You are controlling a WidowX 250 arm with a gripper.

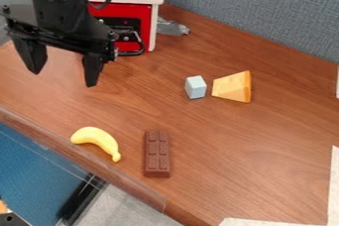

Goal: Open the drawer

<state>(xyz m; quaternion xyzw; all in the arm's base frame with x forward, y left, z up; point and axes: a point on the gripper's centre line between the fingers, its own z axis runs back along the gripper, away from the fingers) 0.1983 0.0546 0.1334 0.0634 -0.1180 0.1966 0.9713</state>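
At the upper left, my gripper [63, 76] hangs over the table with its two fingers spread apart and nothing between them. Just behind and to the right of it stands a small white-topped cabinet with a red drawer [147, 14] front. A black panel and a dark handle [132, 53] are on that front, low down near the table. The gripper's right side overlaps the left part of the front, so part of the drawer is hidden. I cannot tell whether the gripper touches it.
A yellow banana [96, 138] and a brown chocolate bar [157, 153] lie near the table's front edge. A pale blue block [195, 86] sits beside a cheese wedge [232, 86] right of centre. Grey partition walls [252, 12] stand behind the wooden table [252, 141].
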